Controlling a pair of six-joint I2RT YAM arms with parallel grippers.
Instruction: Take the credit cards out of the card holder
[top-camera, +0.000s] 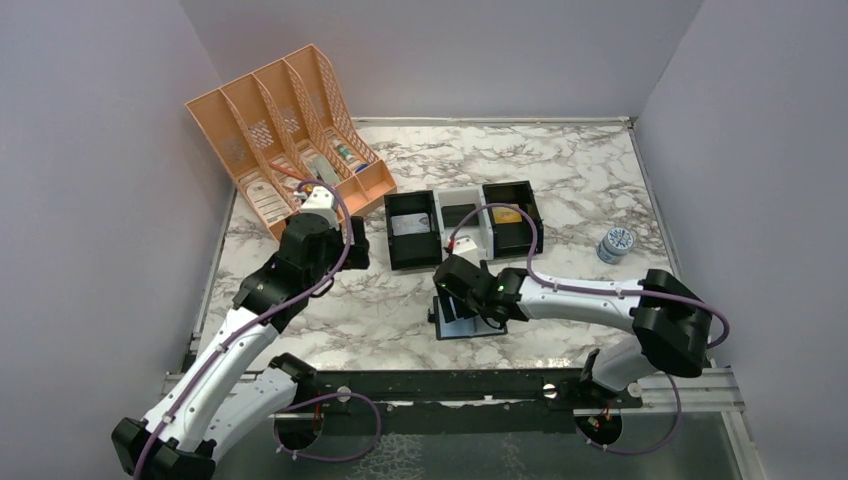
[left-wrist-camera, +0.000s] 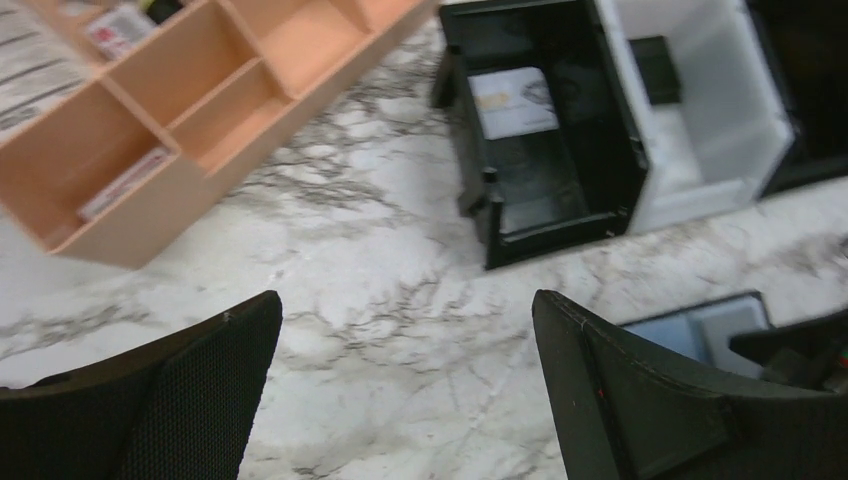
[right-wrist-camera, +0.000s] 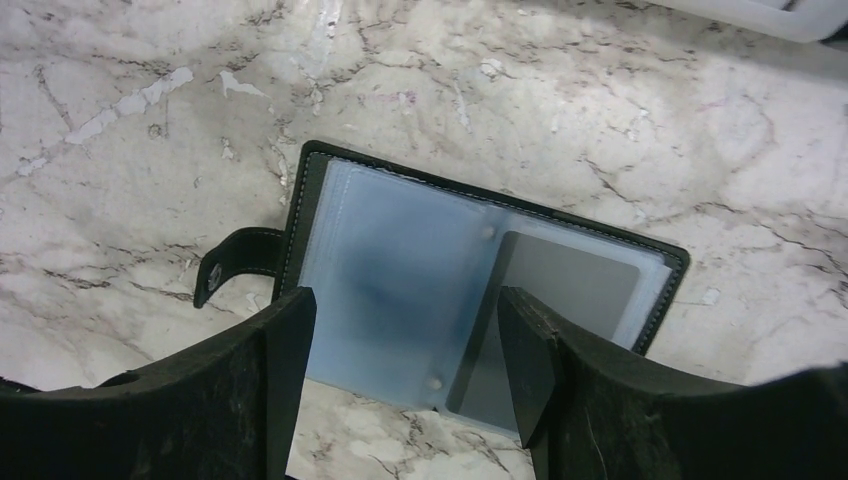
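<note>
Card holder (right-wrist-camera: 440, 270) is lying open and flat on the tabletop (top-camera: 600, 170), at 6 o'clock from the tray (top-camera: 463, 195), with its pale blue lining facing up. Its snap tab (right-wrist-camera: 235, 260) is sticking out at 9 o'clock in the right wrist view. A grey card (right-wrist-camera: 565, 300) is sitting in the sleeve on the 3 o'clock half.

Right gripper (right-wrist-camera: 405, 295) is hovering just over the card holder with its fingers spread, grasping nothing; whether the tips are touching the lining, I can't tell.

Left gripper (left-wrist-camera: 405, 300) is hanging released, wide apart, over bare marble at 9 o'clock from the tray, holding nothing.

Tray contents: a white card (left-wrist-camera: 512, 100) is lying in the black compartment at 9 o'clock, a dark card (left-wrist-camera: 655, 68) in the white middle one, and a yellow card (top-camera: 505, 215) in the black one at 3 o'clock.

Orange file rack (top-camera: 290, 130) is standing at 10 o'clock on the tabletop. A small jar (top-camera: 616, 244) is standing at 3 o'clock, well apart from the tray.
</note>
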